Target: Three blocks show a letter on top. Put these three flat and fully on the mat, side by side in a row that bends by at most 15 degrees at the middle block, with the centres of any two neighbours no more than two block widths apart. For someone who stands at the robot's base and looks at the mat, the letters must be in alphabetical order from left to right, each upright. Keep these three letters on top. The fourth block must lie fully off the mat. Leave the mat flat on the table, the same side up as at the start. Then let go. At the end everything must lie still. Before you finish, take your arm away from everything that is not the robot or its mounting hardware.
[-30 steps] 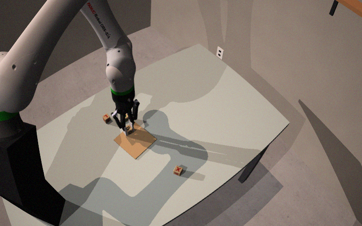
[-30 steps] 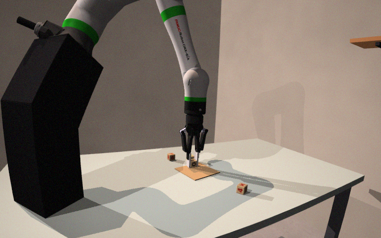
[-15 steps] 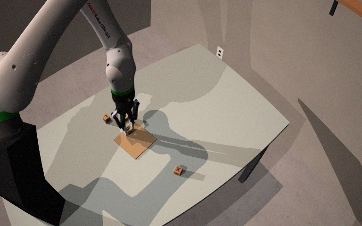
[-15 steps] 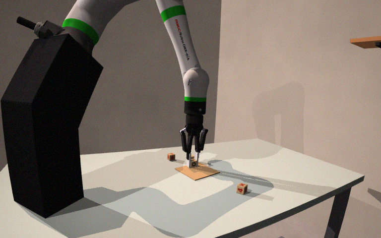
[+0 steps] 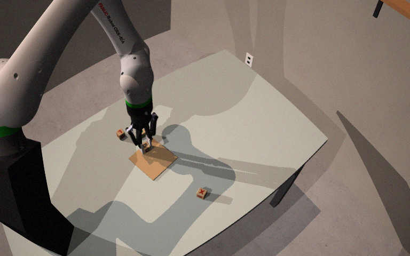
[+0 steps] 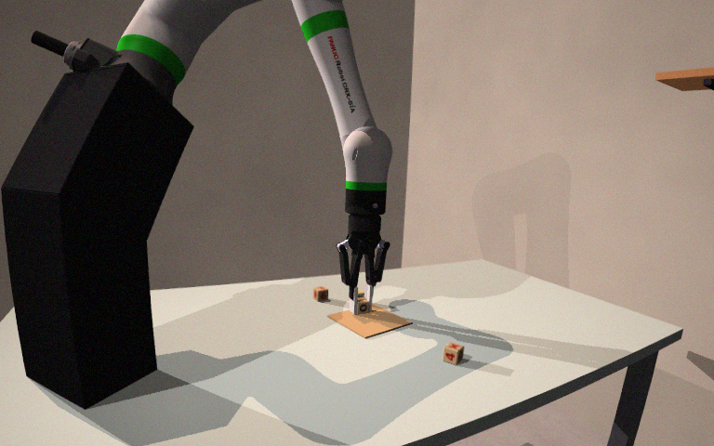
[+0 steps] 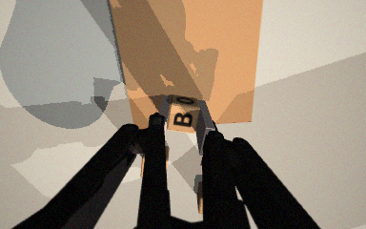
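Note:
A tan mat (image 5: 153, 158) lies flat on the table; it also shows in the exterior view (image 6: 369, 321) and the wrist view (image 7: 191, 52). A wooden block with B on top (image 5: 146, 146) rests on the mat's corner nearest the arm, seen as well in the exterior view (image 6: 362, 305) and the wrist view (image 7: 183, 116). My gripper (image 5: 144, 144) points straight down over it, its fingers slightly open, one close on each side of the block. A block with a red letter (image 5: 120, 133) lies on the table left of the mat. An X block (image 5: 201, 193) lies on the table right of the mat. Another block (image 6: 360, 294) is mostly hidden behind the fingers.
The black robot base (image 6: 78, 220) stands at the table's left end. The table's front edge runs some way in front of the X block (image 6: 453, 352).

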